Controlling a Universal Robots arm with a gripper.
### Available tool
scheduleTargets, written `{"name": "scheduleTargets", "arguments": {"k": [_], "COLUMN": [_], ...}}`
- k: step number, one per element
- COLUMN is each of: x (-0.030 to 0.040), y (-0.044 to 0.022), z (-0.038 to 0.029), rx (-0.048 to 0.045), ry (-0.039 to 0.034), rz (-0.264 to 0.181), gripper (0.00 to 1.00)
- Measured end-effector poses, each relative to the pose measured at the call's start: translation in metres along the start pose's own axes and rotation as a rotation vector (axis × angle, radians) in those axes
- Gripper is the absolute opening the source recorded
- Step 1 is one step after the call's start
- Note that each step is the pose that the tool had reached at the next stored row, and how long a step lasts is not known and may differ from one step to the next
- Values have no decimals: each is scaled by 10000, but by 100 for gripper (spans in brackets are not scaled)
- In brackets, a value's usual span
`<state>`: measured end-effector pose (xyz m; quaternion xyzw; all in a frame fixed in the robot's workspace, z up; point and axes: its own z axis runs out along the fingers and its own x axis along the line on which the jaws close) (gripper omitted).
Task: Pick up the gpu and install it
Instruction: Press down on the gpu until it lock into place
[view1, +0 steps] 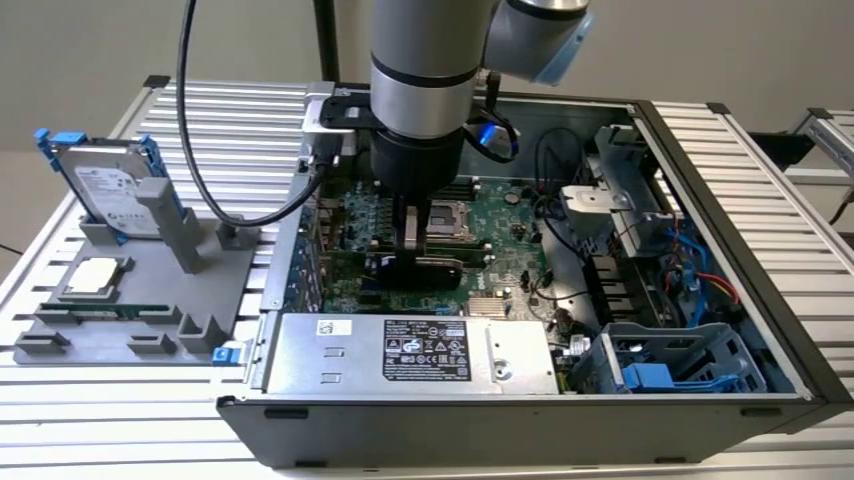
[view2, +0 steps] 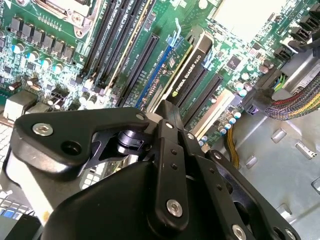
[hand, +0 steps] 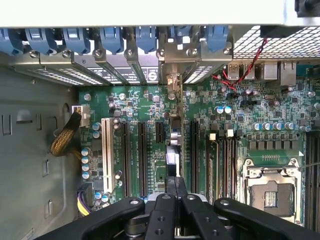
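In the exterior view my gripper (view1: 411, 235) reaches down into the open computer case (view1: 747, 250), over the green motherboard (view1: 501, 205). The gpu (view1: 424, 268) stands on edge below it, black cooler showing. In the first wrist view the gpu (hand: 173, 137) appears edge-on, lined up with an expansion slot, its silver end bracket (hand: 173, 65) against the case's rear openings. My gripper (hand: 173, 185) is shut on the card's upper edge. In the second wrist view the gpu (view2: 192, 62) sits upright among the black slots, just beyond my gripper (view2: 165, 107).
Empty black slots (hand: 141, 155) and a white slot (hand: 106, 150) flank the card. The CPU socket (hand: 272, 192) and braided cables (view2: 295, 102) lie close by. A power supply (view1: 400, 350) and blue drive cage (view1: 667, 370) fill the case front. A hard drive (view1: 104, 180) stands on a grey fixture (view1: 134, 335).
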<state>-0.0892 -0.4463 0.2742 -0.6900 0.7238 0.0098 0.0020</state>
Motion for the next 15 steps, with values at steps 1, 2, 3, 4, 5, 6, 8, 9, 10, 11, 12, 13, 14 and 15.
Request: {"name": "scheduleTargets", "arguments": {"k": [1,2,3,4,5,6,8,9,10,11,12,13,14,15], "x": [0,0,0,0,0,0,0,0,0,0,0,0,0,0], "y": [0,0,0,0,0,0,0,0,0,0,0,0,0,0], "z": [0,0,-1,0,-1,-1,-1,-1,-1,-1,-1,-1,-1,-1], "rx": [0,0,0,0,0,0,-1,0,0,0,0,0,0,-1], "ry": [0,0,0,0,0,0,1,0,0,0,0,0,0,0], "rz": [0,0,0,0,0,0,0,0,0,0,0,0,0,0], "gripper": [0,0,0,0,0,0,0,0,0,0,0,0,0,0]}}
